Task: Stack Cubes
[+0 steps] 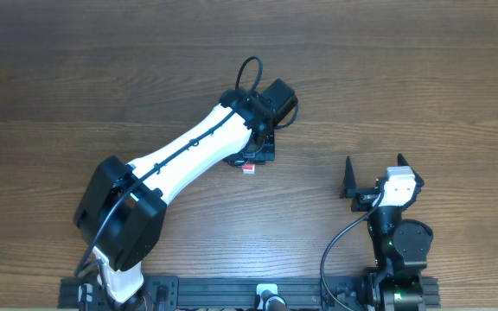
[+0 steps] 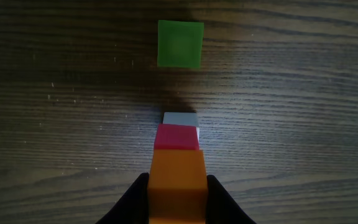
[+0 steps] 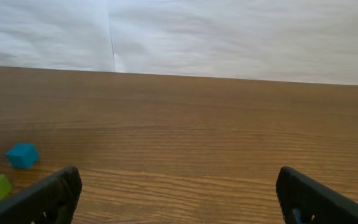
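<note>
The left tool (image 2: 177, 182) is gripping an orange cube (image 2: 178, 167) between its fingers, above a red cube (image 2: 177, 137) that is lying over a white cube (image 2: 181, 118), of which only a strip is showing. Whether orange is touching red cannot be told. A green cube (image 2: 179, 43) is sitting apart on the table (image 2: 55, 74). From above, the left arm (image 1: 188, 151) is hiding nearly all of the stack. The right tool (image 3: 178, 180) is gaping wide near its base, facing bare table, a blue cube (image 3: 22, 155) off to the left.

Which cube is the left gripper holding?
The orange cube, held by the left gripper; the red cube, white cube and green cube lie ungripped.
</note>
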You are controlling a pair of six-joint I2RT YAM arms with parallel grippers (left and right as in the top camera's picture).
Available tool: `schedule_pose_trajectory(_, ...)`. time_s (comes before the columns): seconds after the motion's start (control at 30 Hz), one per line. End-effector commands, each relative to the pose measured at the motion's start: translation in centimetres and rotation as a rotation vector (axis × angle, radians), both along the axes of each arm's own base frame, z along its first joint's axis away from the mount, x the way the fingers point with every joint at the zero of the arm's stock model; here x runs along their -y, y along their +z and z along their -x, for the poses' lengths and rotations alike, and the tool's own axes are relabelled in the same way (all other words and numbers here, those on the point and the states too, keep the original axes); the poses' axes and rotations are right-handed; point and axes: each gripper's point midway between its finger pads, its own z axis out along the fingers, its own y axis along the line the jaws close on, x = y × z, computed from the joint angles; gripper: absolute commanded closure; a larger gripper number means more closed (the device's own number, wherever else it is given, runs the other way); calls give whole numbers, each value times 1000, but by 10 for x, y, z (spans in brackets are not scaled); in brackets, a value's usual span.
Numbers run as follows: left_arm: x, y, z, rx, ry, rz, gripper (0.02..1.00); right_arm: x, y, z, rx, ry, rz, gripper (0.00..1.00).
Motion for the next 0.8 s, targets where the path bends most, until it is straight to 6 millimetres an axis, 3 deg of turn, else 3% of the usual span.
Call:
schedule_pose_trajectory(0.03,1,-4,-4,9,-16,-17,980,-3,0,0,4,16,3,9)
schedule_pose_trajectory(0.8,-2,-7,-5,10,-15,-34,978,-3,-1,0,4,16,3,9)
